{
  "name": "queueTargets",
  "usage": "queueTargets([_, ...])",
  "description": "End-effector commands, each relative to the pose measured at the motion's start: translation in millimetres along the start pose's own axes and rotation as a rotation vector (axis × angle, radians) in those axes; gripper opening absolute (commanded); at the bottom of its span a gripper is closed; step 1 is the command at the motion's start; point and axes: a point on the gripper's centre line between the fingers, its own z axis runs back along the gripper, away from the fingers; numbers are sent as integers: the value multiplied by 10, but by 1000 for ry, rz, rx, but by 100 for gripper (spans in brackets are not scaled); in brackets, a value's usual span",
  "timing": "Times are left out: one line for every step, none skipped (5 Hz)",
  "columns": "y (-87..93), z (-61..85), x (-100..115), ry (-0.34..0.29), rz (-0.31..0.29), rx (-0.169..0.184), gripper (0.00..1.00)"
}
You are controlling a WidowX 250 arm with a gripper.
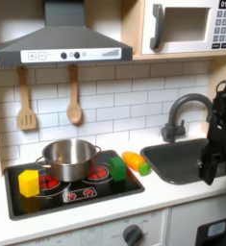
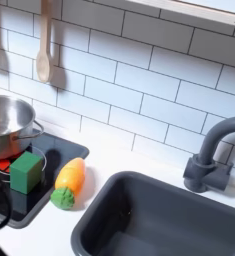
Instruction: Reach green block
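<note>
Arm at the first exterior view's right edge, well apart from the green block [image 1: 116, 169].

The block sits on the black stove [image 1: 86, 192] at its right corner, just beside the pot [image 1: 68, 157] and the orange toy [image 1: 136, 161]. In the second exterior view the block [image 2: 28, 171] stands upright, the toy [image 2: 68, 182] just to its right. The gripper [image 1: 213, 159] hangs over the sink [image 1: 177, 159]; its fingers are released.
</note>
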Motion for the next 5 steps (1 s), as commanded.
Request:
queueTargets([199,-6,276,-29,17,26,100])
queueTargets([323,-37,450,-44,16,24,100])
queueTargets([438,-48,613,-48,37,44,100])
queueTargets([527,-63,807,-65,30,55,100])
queueTargets([607,-92,1034,-84,42,63,100])
